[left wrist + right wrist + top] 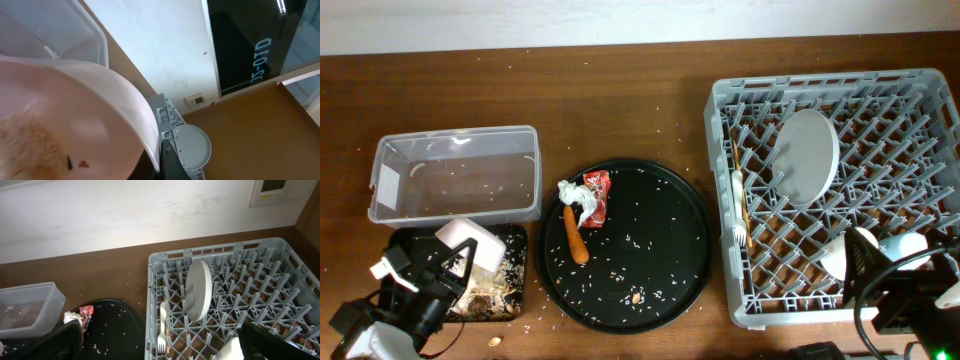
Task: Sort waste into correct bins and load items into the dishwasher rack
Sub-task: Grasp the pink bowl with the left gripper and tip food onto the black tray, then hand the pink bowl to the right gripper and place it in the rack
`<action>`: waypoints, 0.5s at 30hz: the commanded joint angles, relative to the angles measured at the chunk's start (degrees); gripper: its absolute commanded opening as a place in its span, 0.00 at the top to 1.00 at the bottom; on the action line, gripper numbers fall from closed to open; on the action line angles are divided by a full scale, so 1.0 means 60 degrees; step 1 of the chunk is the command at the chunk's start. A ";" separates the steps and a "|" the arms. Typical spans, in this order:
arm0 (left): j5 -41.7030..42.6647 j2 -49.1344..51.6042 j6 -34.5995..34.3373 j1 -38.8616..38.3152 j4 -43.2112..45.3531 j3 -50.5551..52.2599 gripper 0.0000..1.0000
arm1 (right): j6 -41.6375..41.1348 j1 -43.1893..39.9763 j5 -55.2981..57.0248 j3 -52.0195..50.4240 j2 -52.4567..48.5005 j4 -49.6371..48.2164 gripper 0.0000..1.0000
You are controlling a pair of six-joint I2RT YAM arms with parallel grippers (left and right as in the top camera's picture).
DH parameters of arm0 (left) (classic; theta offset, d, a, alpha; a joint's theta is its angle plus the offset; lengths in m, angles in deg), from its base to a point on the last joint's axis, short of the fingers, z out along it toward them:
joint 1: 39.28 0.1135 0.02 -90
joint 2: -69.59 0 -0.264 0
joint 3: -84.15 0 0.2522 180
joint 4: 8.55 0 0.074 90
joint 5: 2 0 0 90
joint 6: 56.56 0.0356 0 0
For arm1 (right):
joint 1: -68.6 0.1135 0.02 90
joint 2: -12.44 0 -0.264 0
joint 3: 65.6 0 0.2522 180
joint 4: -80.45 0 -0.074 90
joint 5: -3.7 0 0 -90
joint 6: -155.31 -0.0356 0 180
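My left gripper [448, 265] is shut on the rim of a white bowl [470, 242], held tilted over the shallow black tray [512, 290] of brownish scraps. The bowl [75, 115] fills the lower left of the left wrist view, with brown residue inside and my finger [167, 161] on its rim. The clear tub [455, 175] stands behind it. White tissue [575, 198], a red wrapper [597, 192], a carrot [575, 238] and loose rice lie on the round black tray [670, 290]. The grey rack [840, 190] holds the plate [808, 155], a white fork [162, 322], chopsticks [742, 210] and a white cup [835, 255]. My right gripper [160, 342] is open above the rack's front.
Rice grains are scattered over the brown table. A light blue cup [905, 245] sits in the rack's front right corner, by my right arm [895, 300]. A wall runs along the table's back edge.
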 commanded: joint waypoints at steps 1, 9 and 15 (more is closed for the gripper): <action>0.0433 -0.0127 0.0623 0.0058 0.0073 0.0025 1.00 | -0.0047 0.0044 0.0051 0.0015 0.0000 -0.0120 0.01; 0.0138 -0.0153 0.1705 0.0084 -0.1290 -0.0029 1.00 | -0.0047 0.0044 0.0051 0.0015 0.0000 -0.0386 0.01; 0.0481 -0.0189 0.1891 0.0117 -0.1854 -0.0076 1.00 | -0.0047 0.0044 0.0047 0.0015 0.0000 -0.0404 0.01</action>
